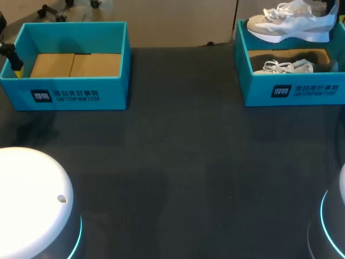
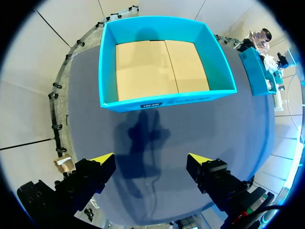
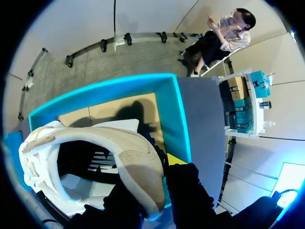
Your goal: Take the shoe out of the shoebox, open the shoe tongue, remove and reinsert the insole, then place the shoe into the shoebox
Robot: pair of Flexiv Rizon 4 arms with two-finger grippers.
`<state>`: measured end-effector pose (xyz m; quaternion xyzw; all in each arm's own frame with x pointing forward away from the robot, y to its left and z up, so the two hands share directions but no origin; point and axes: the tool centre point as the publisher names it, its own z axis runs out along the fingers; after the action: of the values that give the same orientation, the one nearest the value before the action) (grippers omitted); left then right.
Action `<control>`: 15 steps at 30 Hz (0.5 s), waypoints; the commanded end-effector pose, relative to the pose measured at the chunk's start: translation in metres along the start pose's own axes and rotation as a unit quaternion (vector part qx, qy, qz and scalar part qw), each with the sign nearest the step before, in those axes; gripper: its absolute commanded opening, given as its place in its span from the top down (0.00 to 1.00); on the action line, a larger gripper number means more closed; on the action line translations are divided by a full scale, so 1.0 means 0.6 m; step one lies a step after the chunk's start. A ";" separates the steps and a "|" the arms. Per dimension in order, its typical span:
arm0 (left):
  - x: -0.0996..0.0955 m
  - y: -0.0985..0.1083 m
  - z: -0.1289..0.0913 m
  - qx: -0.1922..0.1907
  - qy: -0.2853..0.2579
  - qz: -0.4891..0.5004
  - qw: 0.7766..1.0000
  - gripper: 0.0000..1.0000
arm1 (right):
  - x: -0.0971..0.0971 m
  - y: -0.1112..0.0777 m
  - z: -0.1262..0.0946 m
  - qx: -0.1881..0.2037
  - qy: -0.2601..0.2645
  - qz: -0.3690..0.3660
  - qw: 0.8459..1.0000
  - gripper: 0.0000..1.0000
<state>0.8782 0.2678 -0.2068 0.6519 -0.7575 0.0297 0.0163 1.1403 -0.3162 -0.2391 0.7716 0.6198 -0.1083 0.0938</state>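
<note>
We see a blue left box [image 1: 114, 90] and a blue right box [image 1: 254, 89], both brown inside. The shoe [image 1: 291, 24] is white and tan. The table [image 1: 178, 162] is dark grey. Our left gripper [image 2: 151, 159] has yellow tips.

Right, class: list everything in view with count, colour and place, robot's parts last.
left shoebox: one, teal, back left, empty.
right shoebox: one, teal, back right.
held shoe: one, white and beige, above the right shoebox.
second shoe: one, white laces showing, inside the right shoebox.
table: one, dark grey, under everything.
left gripper: one, yellow-tipped, open, beside the left shoebox.
right gripper: one, yellow-tipped, shut on the held shoe.
</note>
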 end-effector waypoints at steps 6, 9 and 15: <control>0.000 0.002 -0.001 0.001 -0.001 0.000 1.000 0.00 | -0.012 0.004 0.017 0.003 -0.001 0.006 1.000 1.00; 0.000 0.002 -0.001 0.001 -0.001 0.000 1.000 0.00 | -0.011 -0.002 0.020 0.006 -0.001 0.006 1.000 1.00; 0.000 0.002 -0.001 0.001 -0.001 0.000 1.000 0.00 | -0.005 -0.014 0.038 0.015 -0.003 0.003 1.000 1.00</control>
<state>0.8782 0.2678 -0.2068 0.6519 -0.7575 0.0297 0.0163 1.1312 -0.3235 -0.2553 0.7736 0.6163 -0.1203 0.0844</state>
